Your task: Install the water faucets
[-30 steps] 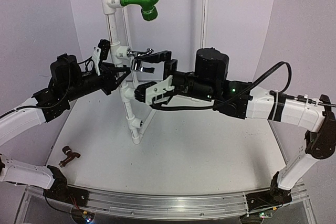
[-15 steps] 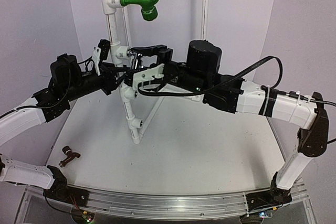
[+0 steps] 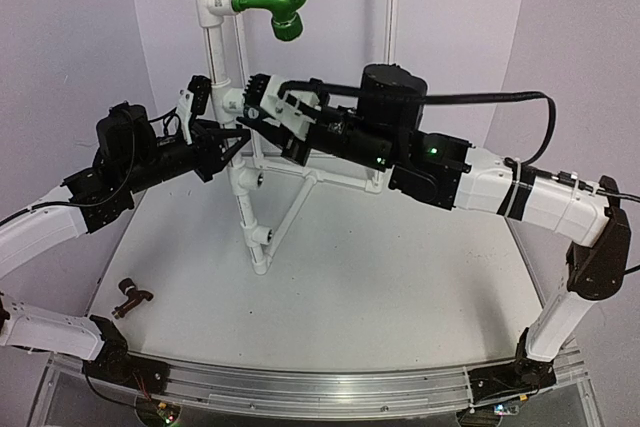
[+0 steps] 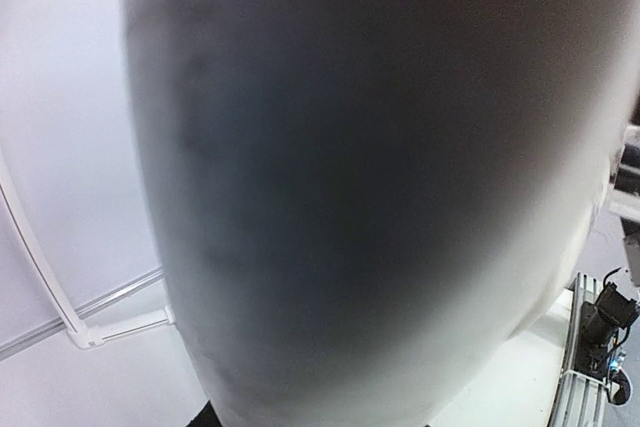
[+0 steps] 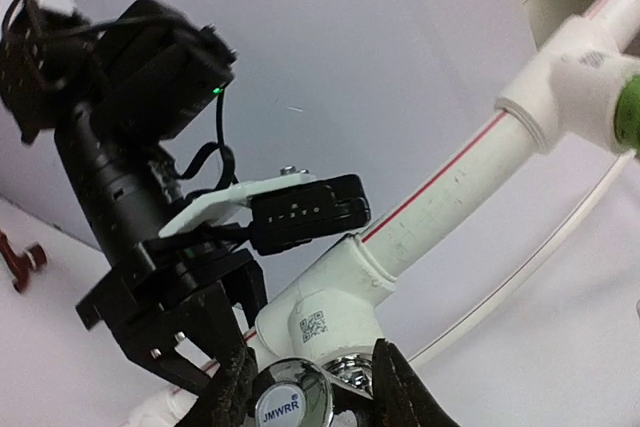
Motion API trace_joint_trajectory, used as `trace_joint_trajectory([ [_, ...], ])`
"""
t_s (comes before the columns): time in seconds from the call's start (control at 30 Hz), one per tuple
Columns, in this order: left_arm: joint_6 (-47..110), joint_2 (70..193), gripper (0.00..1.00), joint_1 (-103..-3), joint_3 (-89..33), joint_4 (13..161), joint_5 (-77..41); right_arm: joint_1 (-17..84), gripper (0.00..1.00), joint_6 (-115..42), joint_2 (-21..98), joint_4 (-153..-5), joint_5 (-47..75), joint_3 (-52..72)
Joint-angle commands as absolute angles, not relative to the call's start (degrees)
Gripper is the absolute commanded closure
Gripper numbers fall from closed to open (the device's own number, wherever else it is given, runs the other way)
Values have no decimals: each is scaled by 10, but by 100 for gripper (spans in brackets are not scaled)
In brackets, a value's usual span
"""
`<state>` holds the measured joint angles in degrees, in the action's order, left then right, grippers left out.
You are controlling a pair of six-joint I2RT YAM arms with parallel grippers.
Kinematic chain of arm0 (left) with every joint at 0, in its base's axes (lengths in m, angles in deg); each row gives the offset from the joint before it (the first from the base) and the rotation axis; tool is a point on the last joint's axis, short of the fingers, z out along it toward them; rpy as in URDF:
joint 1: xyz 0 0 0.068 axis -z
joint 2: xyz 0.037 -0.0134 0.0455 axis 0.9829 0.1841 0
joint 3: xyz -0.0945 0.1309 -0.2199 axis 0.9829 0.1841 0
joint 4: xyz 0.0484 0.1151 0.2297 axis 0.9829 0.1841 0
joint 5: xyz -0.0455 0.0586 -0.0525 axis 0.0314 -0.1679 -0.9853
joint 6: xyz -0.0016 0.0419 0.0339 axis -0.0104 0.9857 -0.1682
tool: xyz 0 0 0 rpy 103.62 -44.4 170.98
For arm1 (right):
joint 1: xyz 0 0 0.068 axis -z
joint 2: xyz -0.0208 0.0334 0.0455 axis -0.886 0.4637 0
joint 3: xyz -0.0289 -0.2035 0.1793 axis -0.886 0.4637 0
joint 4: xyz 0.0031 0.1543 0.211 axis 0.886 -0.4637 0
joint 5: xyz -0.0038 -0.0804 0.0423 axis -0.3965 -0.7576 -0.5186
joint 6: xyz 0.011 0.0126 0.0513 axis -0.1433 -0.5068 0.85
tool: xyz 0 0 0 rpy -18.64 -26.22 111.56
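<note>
The chrome faucet (image 5: 290, 402), against the white fitting (image 5: 315, 317), is flanked by the fingers of the right gripper (image 5: 312, 375); a grip cannot be confirmed. The pipe (image 3: 213, 67) is clamped by the left gripper (image 3: 225, 137).

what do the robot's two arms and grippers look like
Both the left arm and right arm have white shells on the long links, with black joints and wrists. A thick black cable runs along the right arm, which shows a green light. The left gripper and right gripper mix black bodies with white camera mounts.
</note>
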<state>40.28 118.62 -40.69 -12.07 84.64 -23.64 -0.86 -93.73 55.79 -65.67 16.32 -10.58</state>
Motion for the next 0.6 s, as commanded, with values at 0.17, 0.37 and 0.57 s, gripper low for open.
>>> trace_joint_trajectory([
  [0.17, 296, 1199, 100, -404, -118, 968, -259, 9, 79, -409, 572, -637, 92, -159],
  [0.37, 294, 1198, 100, -404, -116, 967, -259, 11, 83, -275, 594, -613, 77, -164],
  [0.57, 294, 1190, 100, -404, -111, 966, -256, 27, 82, -160, 594, -609, 74, -160],
])
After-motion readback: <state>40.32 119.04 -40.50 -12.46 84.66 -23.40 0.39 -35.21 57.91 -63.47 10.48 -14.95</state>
